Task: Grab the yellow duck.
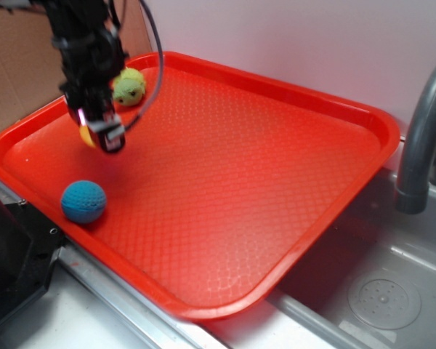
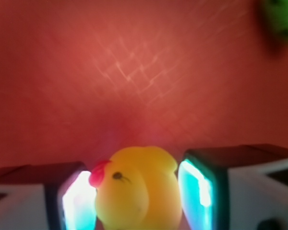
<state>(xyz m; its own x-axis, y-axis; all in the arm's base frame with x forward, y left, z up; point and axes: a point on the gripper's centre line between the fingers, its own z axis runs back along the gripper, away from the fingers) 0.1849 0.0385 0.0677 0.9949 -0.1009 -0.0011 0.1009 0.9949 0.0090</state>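
Note:
The tiny yellow duck with a red beak sits between my gripper's two lit pads, and both pads press on its sides. In the exterior view the gripper hangs over the far left part of the red tray. There the duck shows as a yellow spot at the fingertips. The tray looks blurred and some way below the duck in the wrist view.
A fuzzy yellow-green plush toy lies just behind the gripper; it also shows in the wrist view. A blue knitted ball lies near the tray's front left rim. A grey faucet and a sink drain are to the right.

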